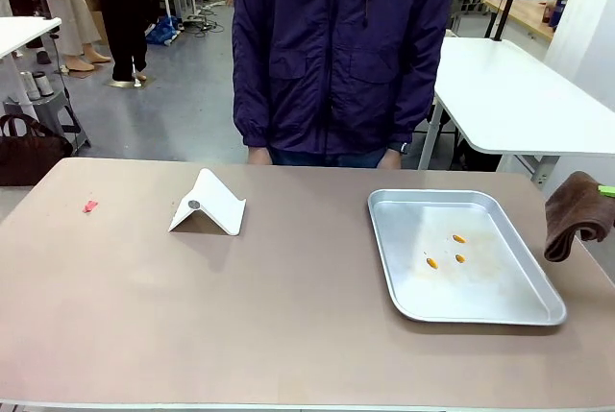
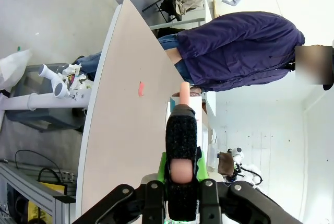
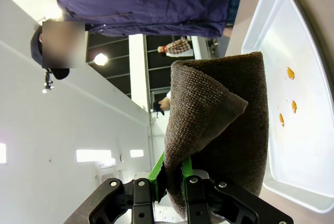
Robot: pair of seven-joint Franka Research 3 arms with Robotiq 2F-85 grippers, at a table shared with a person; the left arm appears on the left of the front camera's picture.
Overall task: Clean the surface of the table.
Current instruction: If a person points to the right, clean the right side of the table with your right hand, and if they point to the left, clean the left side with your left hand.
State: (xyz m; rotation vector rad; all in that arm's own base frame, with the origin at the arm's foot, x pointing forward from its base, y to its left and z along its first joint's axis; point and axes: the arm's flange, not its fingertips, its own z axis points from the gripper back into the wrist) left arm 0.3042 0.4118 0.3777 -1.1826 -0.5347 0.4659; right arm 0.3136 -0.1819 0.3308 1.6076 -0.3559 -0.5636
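Table [image 1: 240,316], beige-brown and matte, spans the front view from its near edge to the far one, where a person [image 1: 336,47] in a dark purple jacket stands at the middle. A silver tray [image 1: 500,282] lies flat on the right half of the worktop, close to the right edge. A brown cloth [image 3: 229,125] hangs folded at that right edge, just off the tray's far right corner. The right gripper [image 3: 172,174] is clamped on the cloth's upper part. A white folded stand [image 1: 207,206] sits tent-like left of centre, towards the far edge. The left gripper [image 2: 181,169] is closed around a black rough-textured piece [image 2: 181,135] with a pale pink tip; what that piece is I cannot tell. A small red scrap [image 1: 89,206] lies near the far left corner. Three orange spots [image 1: 458,238] mark the tray's floor, close together.
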